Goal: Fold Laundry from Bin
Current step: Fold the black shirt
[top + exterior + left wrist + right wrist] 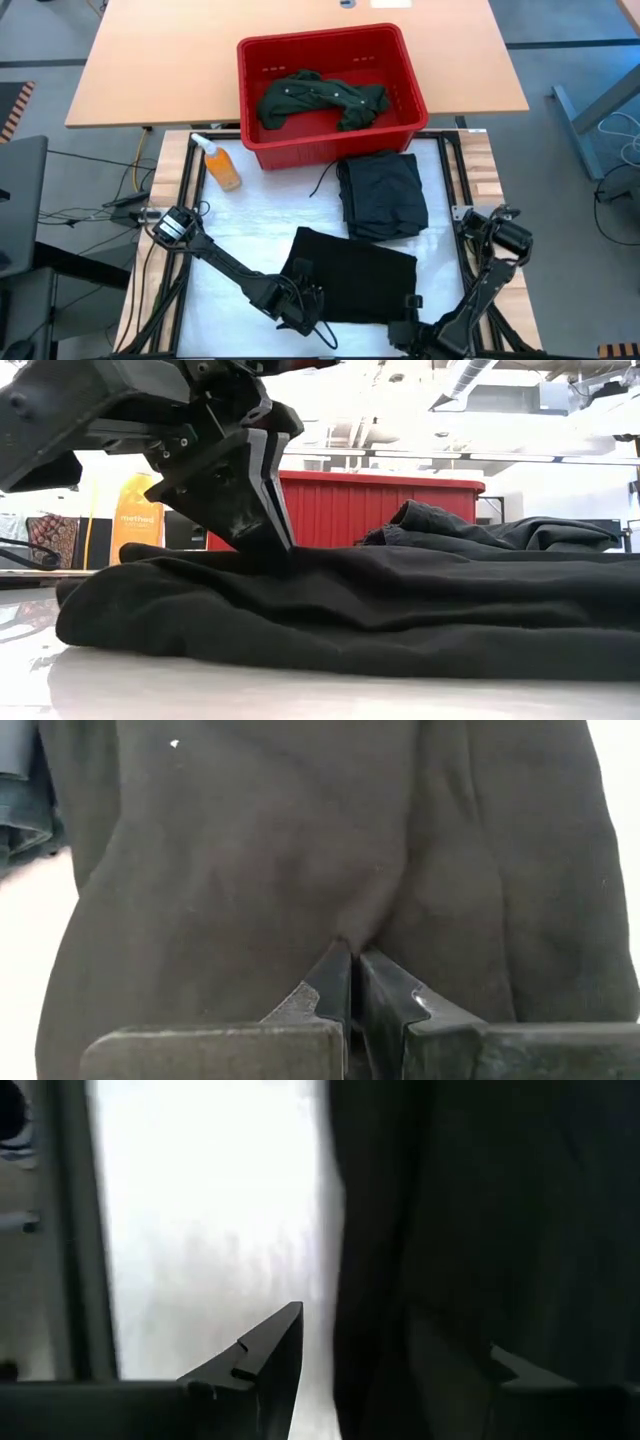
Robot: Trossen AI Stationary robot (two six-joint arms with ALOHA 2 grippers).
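Note:
A black garment (355, 275) lies spread flat on the white table surface near the front edge. My left gripper (352, 955) is shut on its left part, also seen in the high view (303, 300). My right gripper (395, 1345) is open at the garment's near right corner (408, 318). One finger is over the bare table and the other over the cloth, with the cloth's edge (345, 1310) between them. A dark green shirt (320, 100) lies inside the red bin (330, 150). A folded dark garment (382, 195) rests on the table in front of the bin. My left gripper pinches a small raised pucker of the black garment's upper surface (365, 915) between its two fingertips. The fingers (272, 510) slant down from above and from the table's left. The garment stays lying on the table, with creases running toward the pinch; one layer or several, I cannot tell.
An orange bottle (220, 165) stands at the bin's near left corner. The bin takes up the far middle. Bare white surface (250, 220) shows to the left of both garments.

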